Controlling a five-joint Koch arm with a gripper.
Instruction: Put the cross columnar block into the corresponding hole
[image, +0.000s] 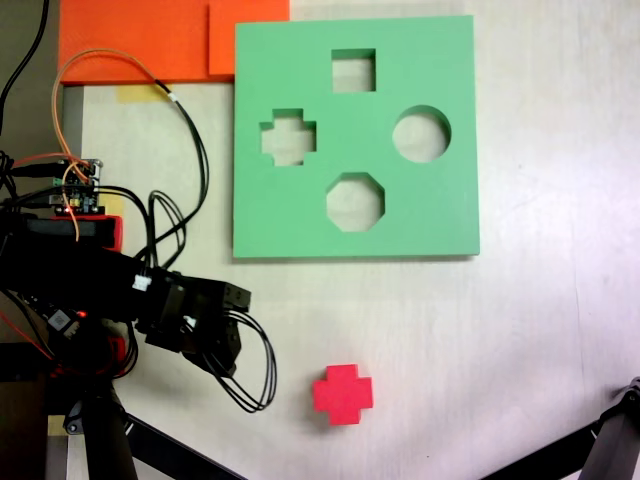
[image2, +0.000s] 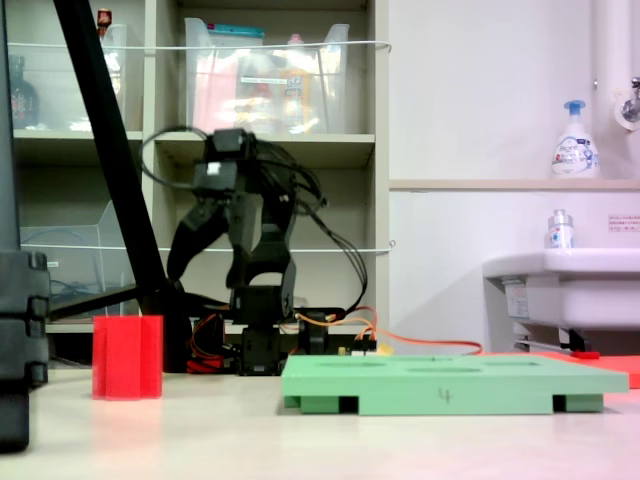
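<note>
Nearest the lens in the second exterior view, a dark blurred upright fills the left edge, and just right of it the cross columnar block (image2: 127, 357) stands upright on the pale worktop (image2: 300, 440), bright red foam with ribbed sides; from above, in the first exterior view, its plus-shaped top (image: 342, 393) shows clearly, free of any grip and well apart from the board. Further back, the gripper (image2: 196, 243) hangs raised above the worktop, its jaws parted and empty, pointing down and left of the arm's base. Right again lies the green foam board (image2: 450, 382), flat, with the corresponding hole (image: 288, 137) on the first exterior view's left side of it, beside square, round and octagonal cutouts. My worry is mostly about fit: the plus must meet the cutout squarely, and a slight twist in the grasp would likely leave the block perched on the rim. Soft foam may also squash or tip if pinched off-centre. Loose cables (image: 250, 370) trailing near the arm could snag as it reaches.
</note>
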